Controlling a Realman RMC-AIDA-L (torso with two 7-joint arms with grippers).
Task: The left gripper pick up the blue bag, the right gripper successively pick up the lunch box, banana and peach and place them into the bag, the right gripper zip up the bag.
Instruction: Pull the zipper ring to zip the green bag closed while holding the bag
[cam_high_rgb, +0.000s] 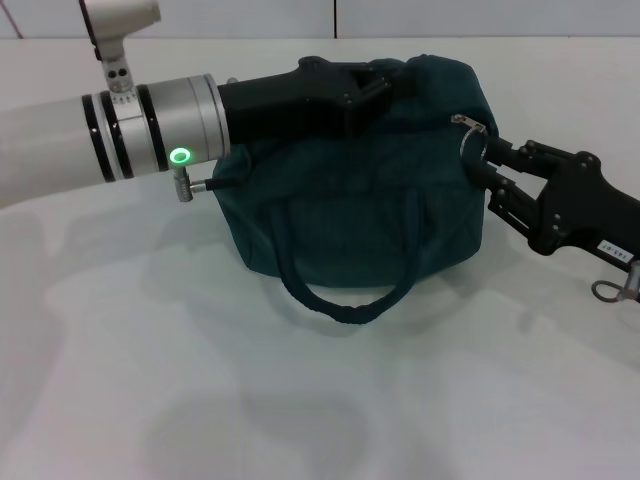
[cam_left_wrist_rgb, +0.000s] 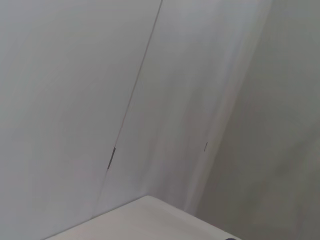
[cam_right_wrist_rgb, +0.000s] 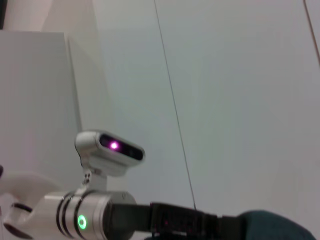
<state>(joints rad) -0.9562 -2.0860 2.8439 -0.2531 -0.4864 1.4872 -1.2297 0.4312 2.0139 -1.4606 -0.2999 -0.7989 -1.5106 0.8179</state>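
Two grippers meet a blue bag (cam_high_rgb: 380, 215) at frame centre: the left gripper (cam_high_rgb: 385, 88) clamps its top edge, the right gripper (cam_high_rgb: 478, 150) is part open at its zipper pull (cam_high_rgb: 466, 124).

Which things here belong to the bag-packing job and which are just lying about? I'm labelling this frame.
Job:
blue bag
zipper pull
left gripper, at the bag's top
right gripper, at the zipper pull

Lying about:
white table only; lunch box, banana and peach are not visible.
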